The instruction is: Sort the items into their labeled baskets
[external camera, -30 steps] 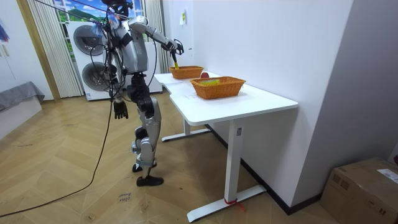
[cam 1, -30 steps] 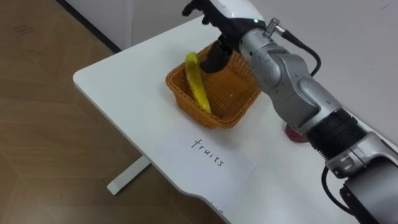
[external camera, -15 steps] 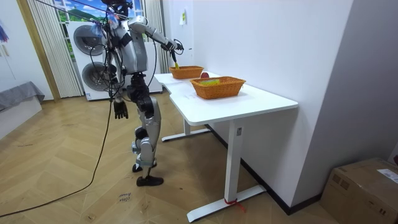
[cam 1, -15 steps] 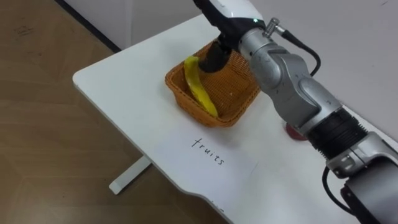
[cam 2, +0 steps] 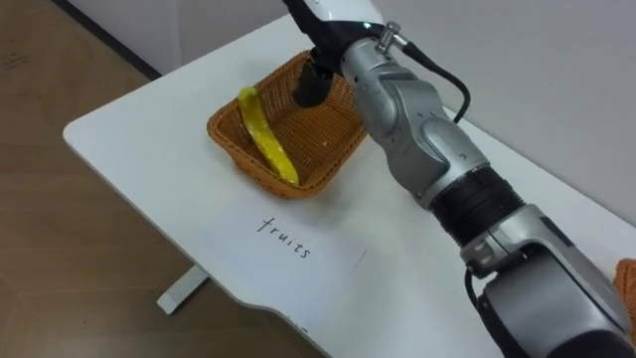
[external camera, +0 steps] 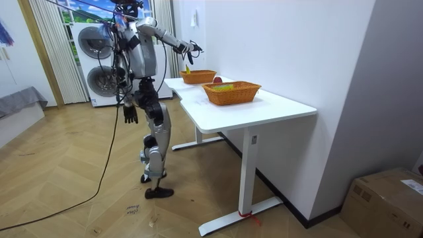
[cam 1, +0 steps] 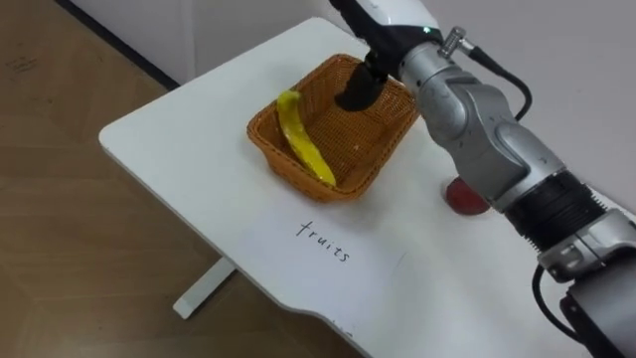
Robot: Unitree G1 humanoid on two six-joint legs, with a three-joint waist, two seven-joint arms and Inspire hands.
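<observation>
While right hand (cam 1: pixel 383 40) hovers spread, empty, over basket (cam 1: pixel 283 167) far rim | banana (cam 1: pixel 303 149) lies along left rim

- The white table (cam 1: pixel 179 149) stands on a wood floor (cam 1: pixel 60 249), next to a white wall.
- A woven orange basket (cam 1: pixel 260 139) sits on the table near its far edge.
- A sheet of paper (cam 1: pixel 373 261) with a handwritten word lies flat just in front of the basket.
- A red round thing (cam 1: pixel 459 196) sits on the table beside the basket, a little apart from it.
- A second orange basket (external camera: pixel 231 92) sits farther along the table top.
</observation>
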